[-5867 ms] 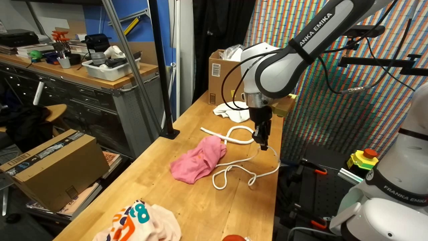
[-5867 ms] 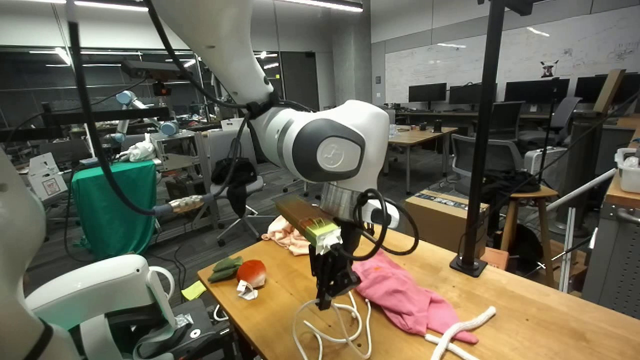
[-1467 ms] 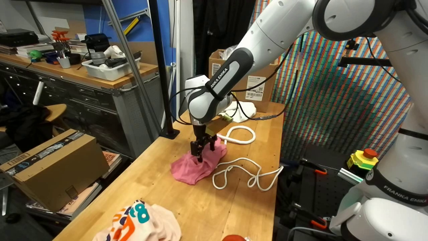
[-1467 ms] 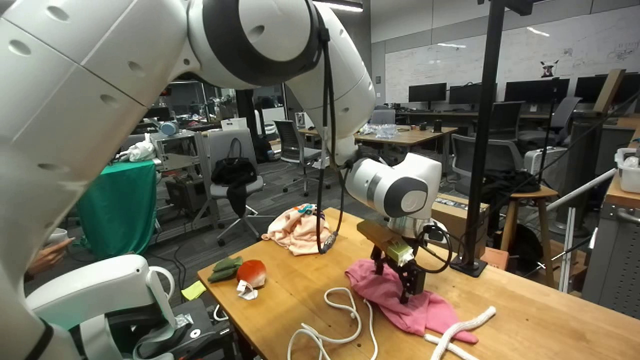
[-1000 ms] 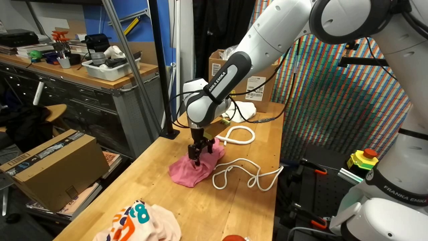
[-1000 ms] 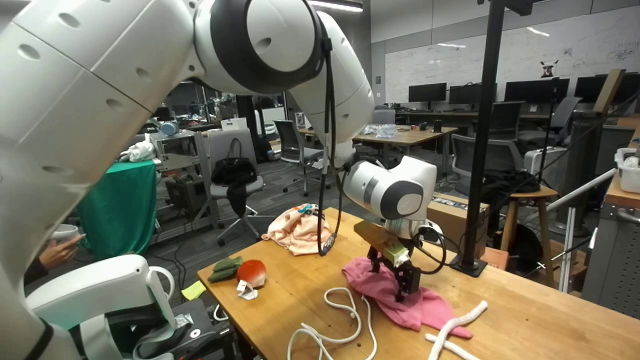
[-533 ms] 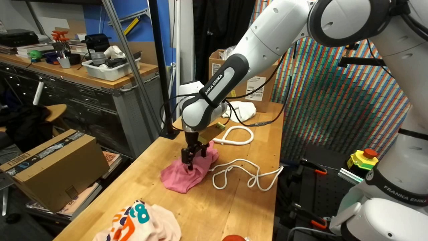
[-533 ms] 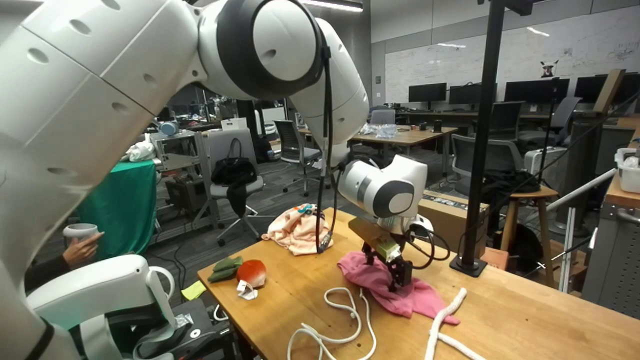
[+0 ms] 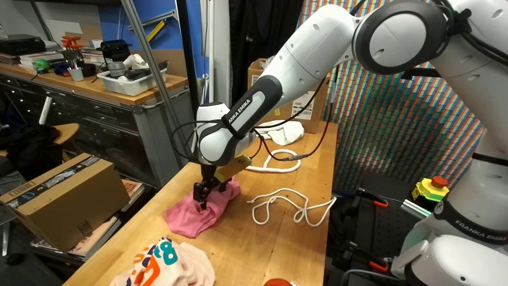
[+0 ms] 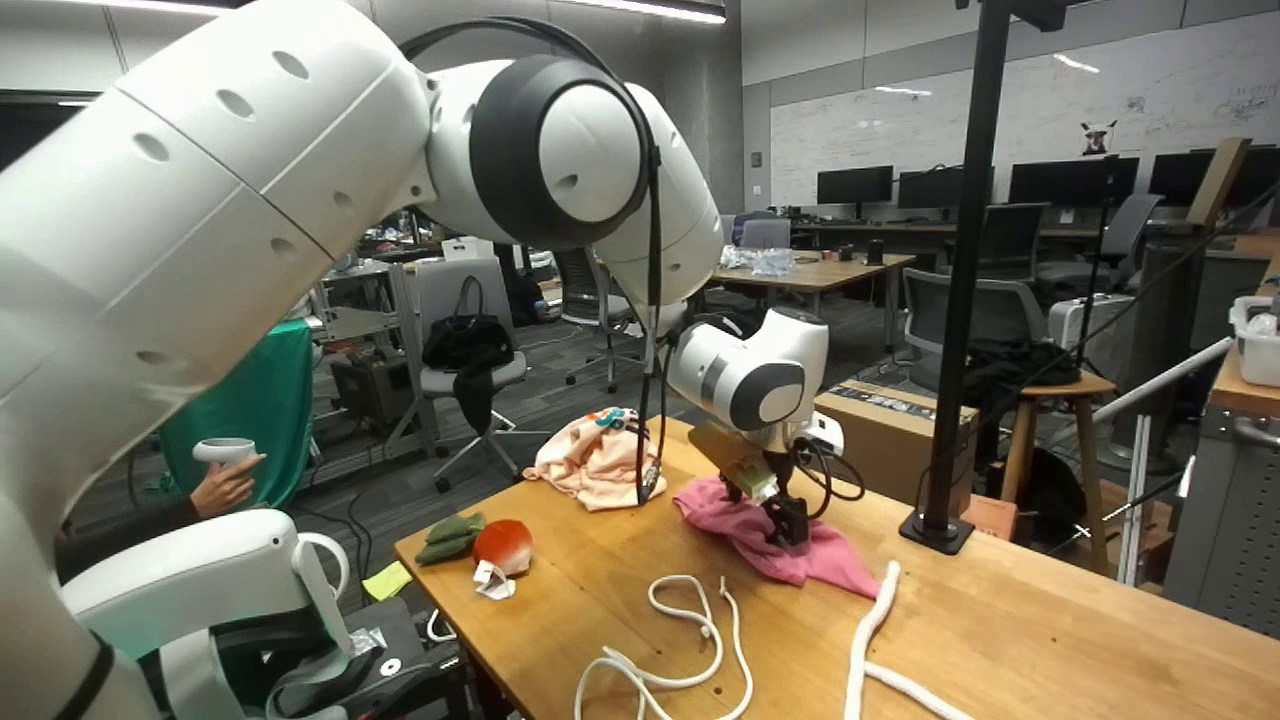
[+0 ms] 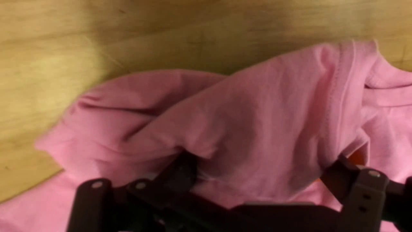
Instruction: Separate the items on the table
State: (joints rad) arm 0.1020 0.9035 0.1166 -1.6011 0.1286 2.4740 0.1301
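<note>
Touching pink cloth (image 9: 191, 220): hand (image 11: 264, 161), thick cord (image 10: 862, 640) | near: printed cloth (image 9: 170, 264), post (image 10: 966, 270)

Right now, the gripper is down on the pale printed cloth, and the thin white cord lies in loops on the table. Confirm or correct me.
Wrong cloth: the wrist view shows the gripper down on the pink cloth. The thin white cord does lie in loops on the table.

Cloth (image 9: 192, 218) on table (image 9: 254, 246), claw (image 11: 264, 158) on it, cords (image 10: 864, 640) near
</note>
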